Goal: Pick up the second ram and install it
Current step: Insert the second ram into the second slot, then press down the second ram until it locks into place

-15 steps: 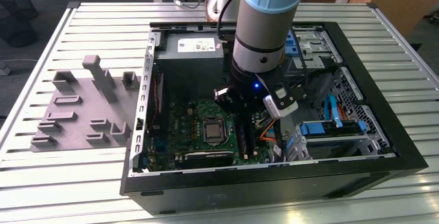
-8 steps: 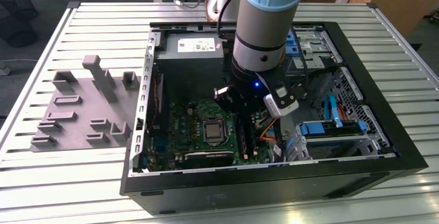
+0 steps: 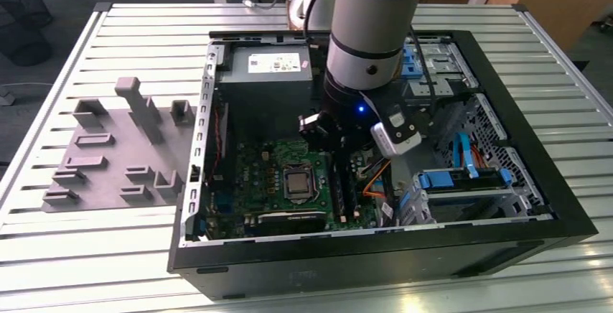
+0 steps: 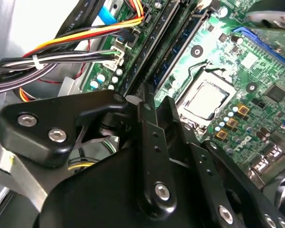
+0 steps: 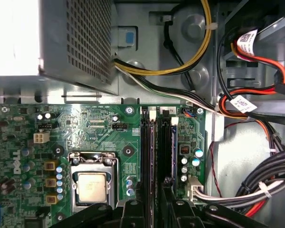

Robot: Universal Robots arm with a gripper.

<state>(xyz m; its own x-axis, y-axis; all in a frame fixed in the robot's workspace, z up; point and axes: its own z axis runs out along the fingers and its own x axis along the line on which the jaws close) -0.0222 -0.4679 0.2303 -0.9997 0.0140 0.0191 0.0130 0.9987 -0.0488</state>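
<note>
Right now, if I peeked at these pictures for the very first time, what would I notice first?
Probably the big robot arm reaching down into the open computer case on the slatted table, its gripper low over the long memory slots. Next, the green motherboard with its shiny square processor beside those slots. A grey blocky fixture sits on the table at the exterior view's left.
</note>
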